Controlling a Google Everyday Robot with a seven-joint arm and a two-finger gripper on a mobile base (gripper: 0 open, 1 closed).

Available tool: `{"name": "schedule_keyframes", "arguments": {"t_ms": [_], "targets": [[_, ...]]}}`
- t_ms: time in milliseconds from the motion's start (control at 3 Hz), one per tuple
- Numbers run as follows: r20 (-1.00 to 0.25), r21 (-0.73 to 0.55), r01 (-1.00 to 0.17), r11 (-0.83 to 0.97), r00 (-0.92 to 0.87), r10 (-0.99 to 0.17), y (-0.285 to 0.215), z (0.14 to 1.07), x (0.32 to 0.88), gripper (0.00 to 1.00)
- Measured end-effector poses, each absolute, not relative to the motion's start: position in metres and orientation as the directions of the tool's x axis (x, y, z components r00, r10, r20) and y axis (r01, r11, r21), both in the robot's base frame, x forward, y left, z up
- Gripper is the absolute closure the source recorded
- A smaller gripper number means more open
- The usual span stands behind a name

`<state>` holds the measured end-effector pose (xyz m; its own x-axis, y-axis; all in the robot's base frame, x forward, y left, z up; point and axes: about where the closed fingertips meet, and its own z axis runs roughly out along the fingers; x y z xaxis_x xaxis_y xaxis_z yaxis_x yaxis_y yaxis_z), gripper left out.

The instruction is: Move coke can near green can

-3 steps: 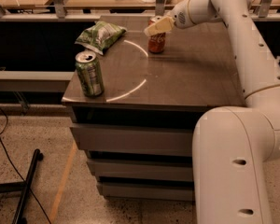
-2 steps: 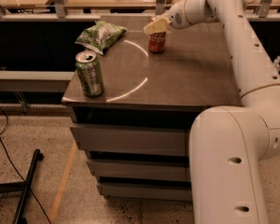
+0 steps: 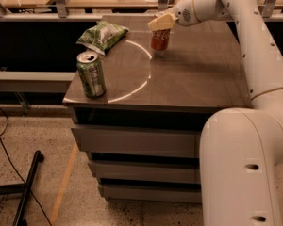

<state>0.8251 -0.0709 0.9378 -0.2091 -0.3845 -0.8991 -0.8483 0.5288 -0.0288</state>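
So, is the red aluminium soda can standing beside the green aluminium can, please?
No: the red aluminium soda can sits under the hand, well apart from the green aluminium can.

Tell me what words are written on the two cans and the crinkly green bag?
No text here can be read.
Red aluminium soda can: any lettering is too blurred to read; the robot's gripper sits over its top.
Green aluminium soda can: pale markings, too blurred to read.
Soft green snack bag: print too blurred to read.
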Motion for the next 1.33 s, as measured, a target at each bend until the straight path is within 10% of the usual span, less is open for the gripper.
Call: {"name": "schedule_keyframes", "arguments": {"t_ms": [1333], "targets": [[-0.929, -0.089, -0.936, 0.341, -0.045, -0.368, -0.05, 0.984, 0.703, 1.0]]}}
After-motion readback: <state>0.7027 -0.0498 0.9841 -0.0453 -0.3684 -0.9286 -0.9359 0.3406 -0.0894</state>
